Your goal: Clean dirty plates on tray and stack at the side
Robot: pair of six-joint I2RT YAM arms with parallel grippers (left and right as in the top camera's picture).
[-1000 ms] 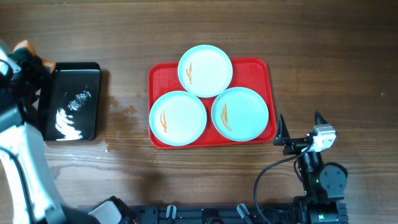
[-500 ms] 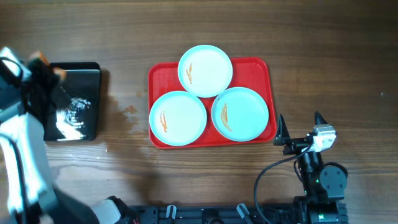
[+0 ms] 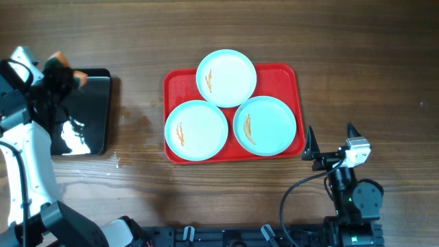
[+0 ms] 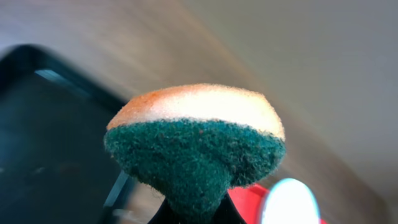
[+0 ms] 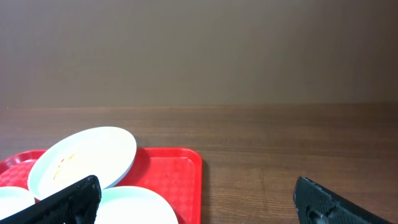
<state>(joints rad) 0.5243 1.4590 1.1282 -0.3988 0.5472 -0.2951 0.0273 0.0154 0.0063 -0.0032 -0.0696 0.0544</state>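
Three pale aqua plates lie on the red tray (image 3: 291,75), each with orange-brown streaks: the far one (image 3: 226,77), the near left one (image 3: 196,130) and the near right one (image 3: 265,125). My left gripper (image 3: 67,74) hovers over the far left corner of the black tray (image 3: 89,113), well left of the red tray. It is shut on a sponge (image 4: 196,137) with an orange top and green scouring face. My right gripper (image 3: 330,137) stands open just right of the red tray's near right corner, with nothing between its fingers (image 5: 68,199).
The glossy black tray has a wet smear and a damp patch on the wood beside it (image 3: 140,123). In the right wrist view, bare wooden table (image 5: 280,149) stretches right of the red tray (image 5: 180,168) and its plates (image 5: 87,155).
My left arm has swung to the right with the sponge, from the table's left edge to above the black tray's far corner. The right arm and the plates have not moved.
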